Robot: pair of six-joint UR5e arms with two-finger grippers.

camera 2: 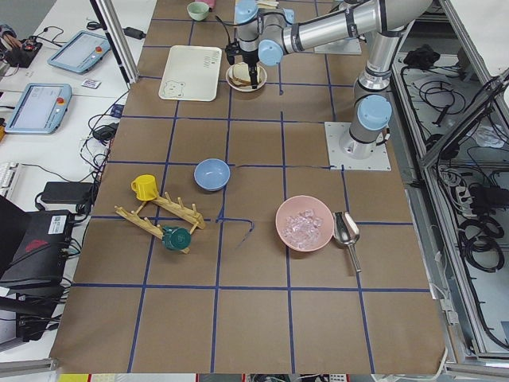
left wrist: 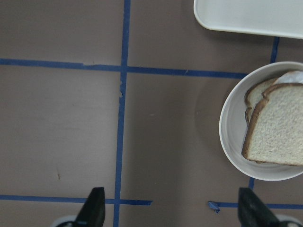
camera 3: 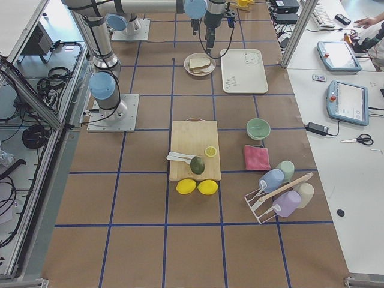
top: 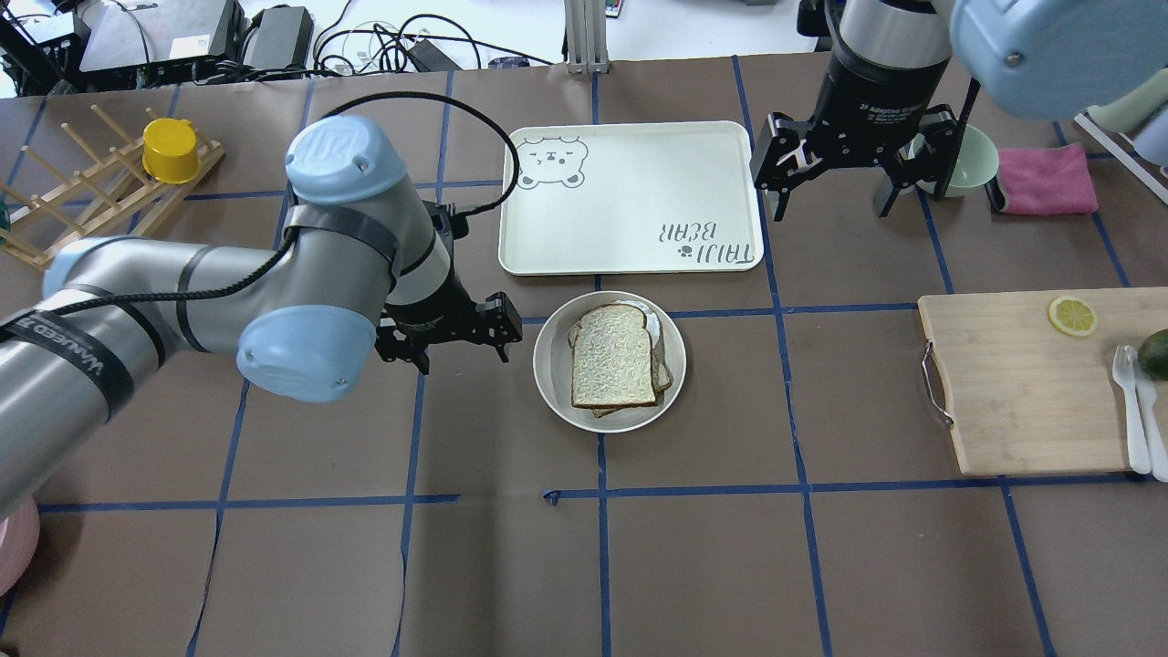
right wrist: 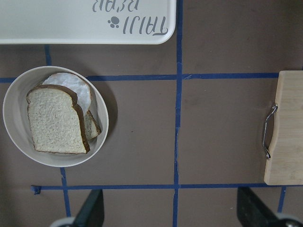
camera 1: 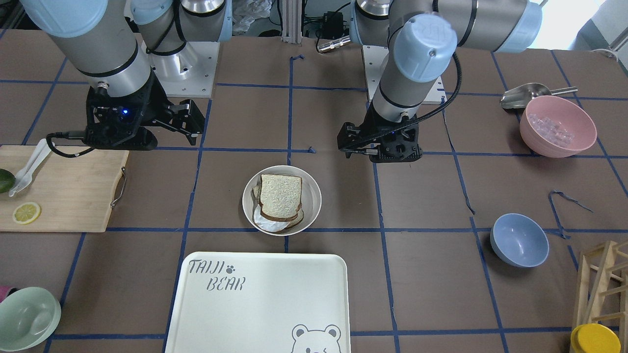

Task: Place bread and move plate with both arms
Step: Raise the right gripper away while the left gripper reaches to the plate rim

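Note:
The bread (top: pixel 613 356) lies on top of other slices in the round cream plate (top: pixel 548 370) at mid-table, just before the bear-print tray. It also shows in the front view (camera 1: pixel 279 196), in the plate (camera 1: pixel 315 201). My left gripper (top: pixel 464 359) is open and empty, hovering beside the plate's left side; its wrist view shows the plate (left wrist: pixel 230 137) and bread (left wrist: pixel 279 127) at the right. My right gripper (top: pixel 832 212) is open and empty, well above the table to the plate's far right; its wrist view shows the plate (right wrist: pixel 102 137) and bread (right wrist: pixel 57 120) at the left.
The cream bear-print tray (top: pixel 630 196) lies right behind the plate. A wooden cutting board (top: pixel 1022 383) with a lemon slice, avocado and white cutlery lies at the right. A pale green bowl (top: pixel 958 160) and a pink cloth (top: pixel 1045 180) sit behind it. A wooden rack (top: pixel 82 196) with a yellow cup stands at the back left.

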